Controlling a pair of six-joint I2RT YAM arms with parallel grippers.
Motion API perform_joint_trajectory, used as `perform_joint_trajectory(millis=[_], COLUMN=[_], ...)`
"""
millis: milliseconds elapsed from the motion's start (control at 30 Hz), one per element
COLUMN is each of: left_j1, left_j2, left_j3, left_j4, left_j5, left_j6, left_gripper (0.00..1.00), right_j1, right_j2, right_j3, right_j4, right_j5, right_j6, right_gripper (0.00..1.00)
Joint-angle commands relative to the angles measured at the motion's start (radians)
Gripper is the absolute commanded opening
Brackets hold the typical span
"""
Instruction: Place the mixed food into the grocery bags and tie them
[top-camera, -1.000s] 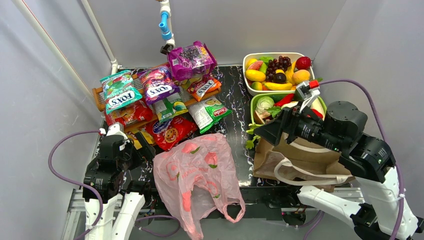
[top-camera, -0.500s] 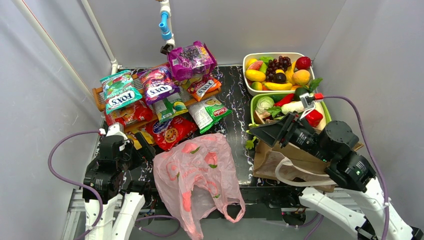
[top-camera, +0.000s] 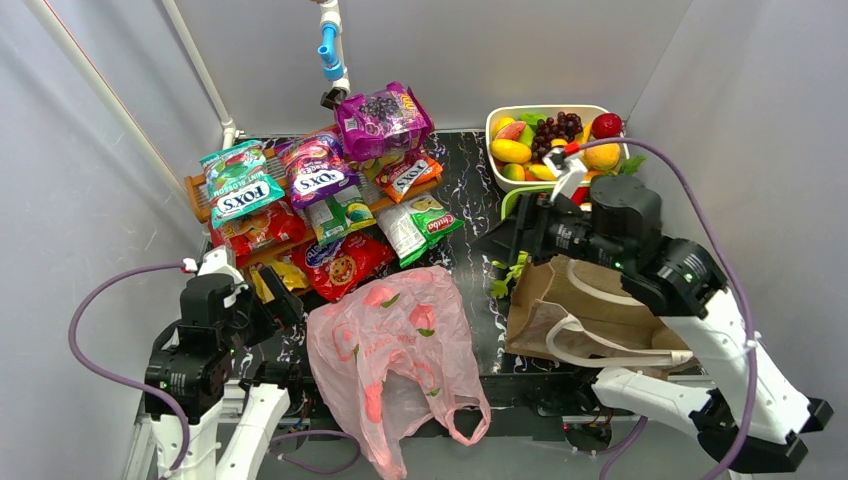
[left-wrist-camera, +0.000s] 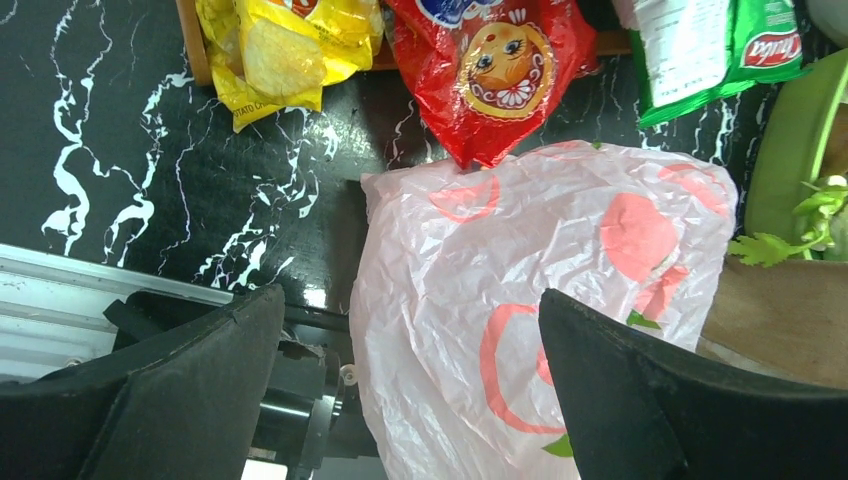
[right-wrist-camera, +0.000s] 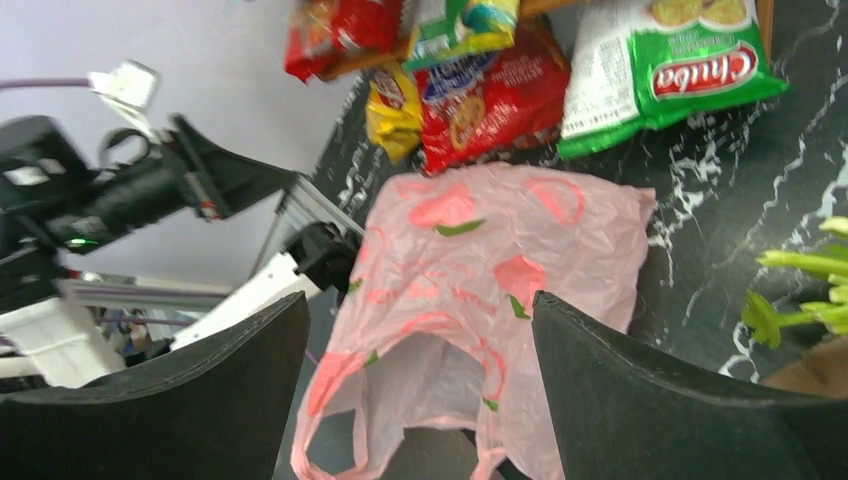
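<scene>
Right end effector (right-wrist-camera: 418, 305) wide — aimed at pink bag (right-wrist-camera: 480, 260); left end effector (left-wrist-camera: 410, 305) wide, low.

Pink bag (right-wrist-camera: 470, 290) beside red packet (right-wrist-camera: 490, 100), green packet (right-wrist-camera: 690, 70).

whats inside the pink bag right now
The pink bag lies flat and limp. No packet or fruit shows through its thin plastic, and its open mouth in the right wrist view looks empty. Folds hide some corners, so something very small cannot be ruled out.
</scene>
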Motion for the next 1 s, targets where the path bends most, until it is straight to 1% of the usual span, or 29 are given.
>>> perform_joint_trajectory(millis=[0,100,200,300,367,500,667,767,867,967], left_j1=[-0.004,-0.004,-0.005,-0.004,-0.006,-0.007,-0.007,-0.011,-0.020,-0.047], left_j2=[0.043,0.065,0.080,0.112,0.130,0.141,0.151,0.170,0.201,0.234], left_j3=[0.080,0.086,0.093,0.122,0.136,0.108,0.037,0.012,0.006,0.006], left_j4=[-0.100,-0.106,-0.110,-0.114,-0.108,-0.074,-0.042,-0.039,-0.049,-0.059], left_j5=[0.068,0.151,0.174,0.219,0.255,0.307,0.361,0.358,0.331,0.295], left_j6=[0.044,0.051,0.041,0.036,0.036,0.033,0.030,0.030,0.033,0.020], left_gripper=[0.99,1.00,1.00,0.99,0.94,0.92,0.89,0.88,0.88,0.88], right_j1=[0.014,0.078,0.165,0.223,0.262,0.318,0.362,0.369,0.369,0.369], right_j2=[0.078,0.157,0.203,0.211,0.204,0.167,0.163,0.198,0.233,0.274], right_j3=[0.047,0.089,0.100,0.073,0.050,-0.018,-0.118,-0.152,-0.153,-0.137], right_j4=[-0.110,-0.175,-0.206,-0.202,-0.205,-0.184,-0.126,-0.125,-0.168,-0.287], right_j5=[-0.027,0.039,0.106,0.130,0.148,0.185,0.261,0.338,0.441,0.584], right_j6=[-0.094,-0.139,-0.171,-0.190,-0.201,-0.212,-0.087,0.001,0.038,0.087], right_gripper=[0.88,0.88,0.87,0.86,0.86,0.87,0.88,0.87,0.87,0.89])
